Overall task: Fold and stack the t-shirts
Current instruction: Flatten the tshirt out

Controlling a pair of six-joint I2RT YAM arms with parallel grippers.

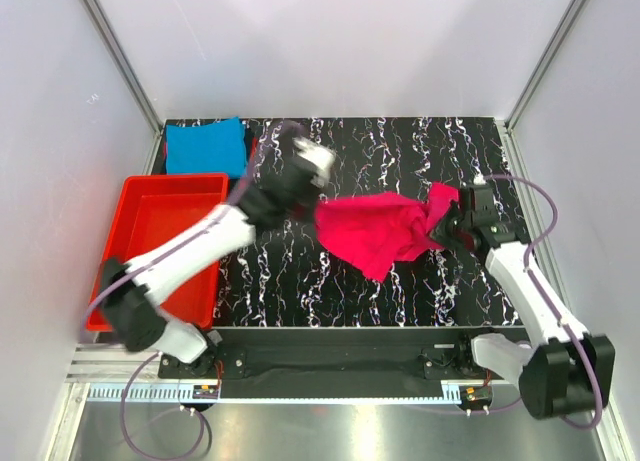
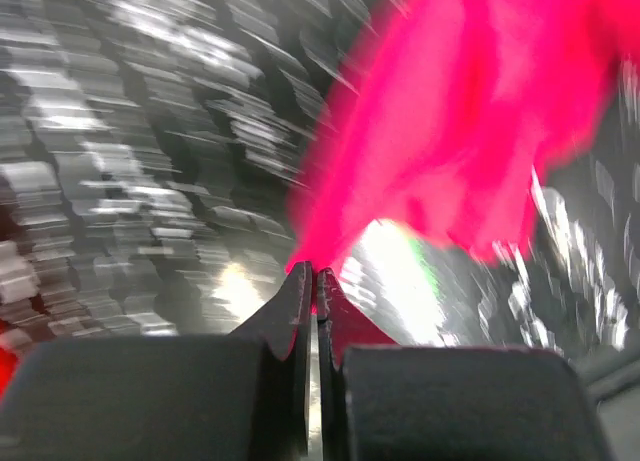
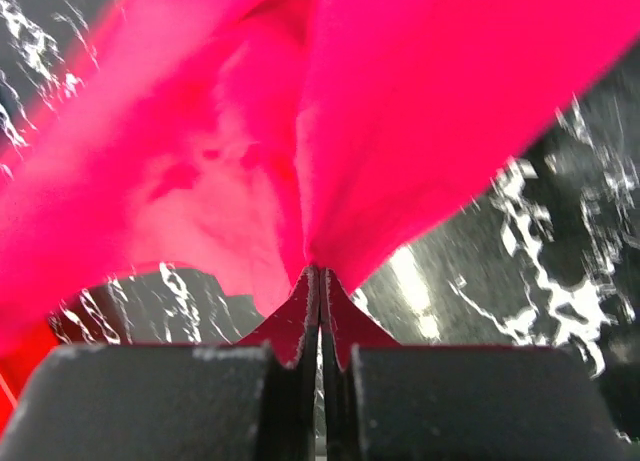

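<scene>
The left tool (image 2: 316, 281) has its jaws pinched shut on an edge of the pink shirt (image 1: 375, 231), and the cloth rises ahead of its tips and to their right; that wrist view is blurred, so finer detail cannot be told; the right tool (image 3: 320, 276) is likewise clamped tight on a fold of the same shirt, with cloth fanning out ahead of it on both sides; between the two tools the shirt hangs crumpled over the table (image 1: 400, 141); the blue shirt (image 1: 205, 146) lies flat to the left of the left tool, at the table's far left corner, just beyond the red tray (image 1: 170, 184); the tray sits beneath the left arm.
</scene>
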